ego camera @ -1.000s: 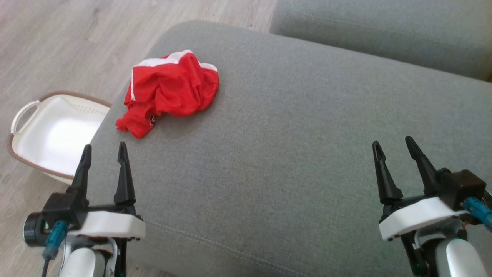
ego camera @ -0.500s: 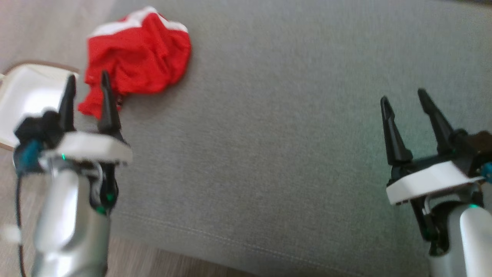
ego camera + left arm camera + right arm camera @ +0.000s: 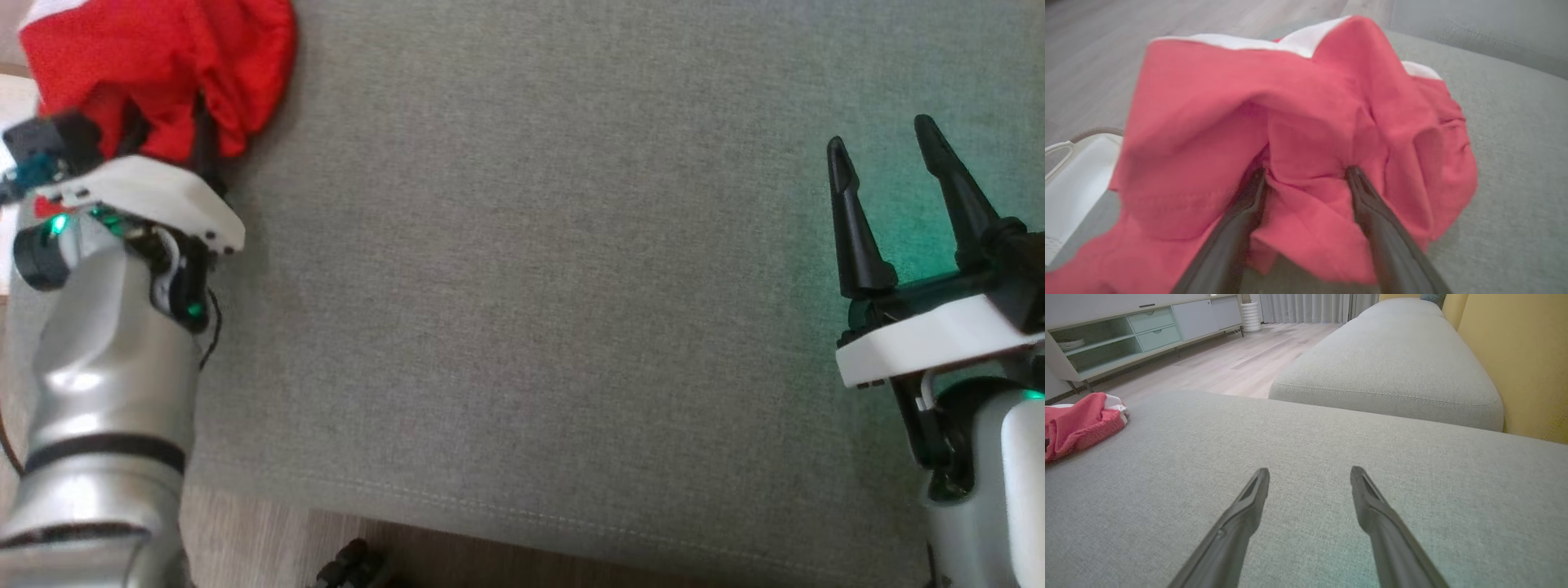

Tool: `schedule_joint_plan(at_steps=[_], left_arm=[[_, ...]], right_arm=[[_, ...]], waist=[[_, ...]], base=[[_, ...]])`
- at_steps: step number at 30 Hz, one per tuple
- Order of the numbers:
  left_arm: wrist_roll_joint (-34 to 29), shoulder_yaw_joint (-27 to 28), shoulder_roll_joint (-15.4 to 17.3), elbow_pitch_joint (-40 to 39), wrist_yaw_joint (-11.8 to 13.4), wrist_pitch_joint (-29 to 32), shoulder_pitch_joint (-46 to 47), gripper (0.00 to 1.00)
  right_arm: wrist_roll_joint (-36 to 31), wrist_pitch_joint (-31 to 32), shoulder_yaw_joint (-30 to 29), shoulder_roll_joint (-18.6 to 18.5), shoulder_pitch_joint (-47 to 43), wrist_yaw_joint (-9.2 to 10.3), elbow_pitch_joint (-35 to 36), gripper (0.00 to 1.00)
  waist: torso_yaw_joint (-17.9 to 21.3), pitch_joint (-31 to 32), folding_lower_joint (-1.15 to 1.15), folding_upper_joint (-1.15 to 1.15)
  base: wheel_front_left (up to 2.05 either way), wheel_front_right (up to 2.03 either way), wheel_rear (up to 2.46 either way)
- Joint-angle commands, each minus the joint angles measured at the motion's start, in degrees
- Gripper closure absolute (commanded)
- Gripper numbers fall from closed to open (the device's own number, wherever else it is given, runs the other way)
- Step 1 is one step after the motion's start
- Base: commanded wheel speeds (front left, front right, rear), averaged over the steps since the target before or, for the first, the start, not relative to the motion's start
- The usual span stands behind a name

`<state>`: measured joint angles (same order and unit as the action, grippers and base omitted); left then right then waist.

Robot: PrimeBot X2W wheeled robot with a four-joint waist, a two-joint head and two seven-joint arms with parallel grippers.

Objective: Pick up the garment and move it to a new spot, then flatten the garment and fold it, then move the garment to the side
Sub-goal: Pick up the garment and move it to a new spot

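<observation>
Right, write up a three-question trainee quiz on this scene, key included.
1. True or false: the right hand is shut on the red garment.
2. The left hand is: A) open, fingers pushed into the garment's folds; B) open, hovering far from the garment; C) shut on nothing.
3. Fill in: the garment lies on a grey ____ cushion.
Key: 1 false, it is open over bare cushion. 2 A. 3 sofa.
</observation>
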<state>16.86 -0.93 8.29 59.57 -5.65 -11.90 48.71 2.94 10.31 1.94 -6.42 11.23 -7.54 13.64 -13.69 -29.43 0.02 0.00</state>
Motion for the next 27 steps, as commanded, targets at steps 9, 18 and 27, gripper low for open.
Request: schedule_joint_plan(at_steps=[9, 18, 27], left_arm=[[0.1, -0.1, 4.8, 8.1, -0.7, -0.6, 5.3, 1.0], [-2.6, 0.8, 6.9, -6.5, 2.7, -3.1, 1.6, 1.0], [-5.4, 5.0, 5.9, -30.9, 5.6, -3.1, -14.8, 1.0]], right_arm=[[-0.6, -0.2, 0.9, -0.1, 0.7, 0.05, 2.2, 0.0], [0.0, -2.1, 0.5, 0.7, -0.1, 0.05, 0.8, 0.0], [1.9, -4.6, 0.3, 2.1, -2.6, 0.05, -2.1, 0.0]], waist=[[0.5, 1.0, -0.02, 0.0], [0.7, 6.8, -0.02, 0.0], [2.5, 15.8, -0.02, 0.0]], base=[[0.0, 0.0, 0.0], [0.0, 0.0, 0.0], [0.0, 0.0, 0.0]])
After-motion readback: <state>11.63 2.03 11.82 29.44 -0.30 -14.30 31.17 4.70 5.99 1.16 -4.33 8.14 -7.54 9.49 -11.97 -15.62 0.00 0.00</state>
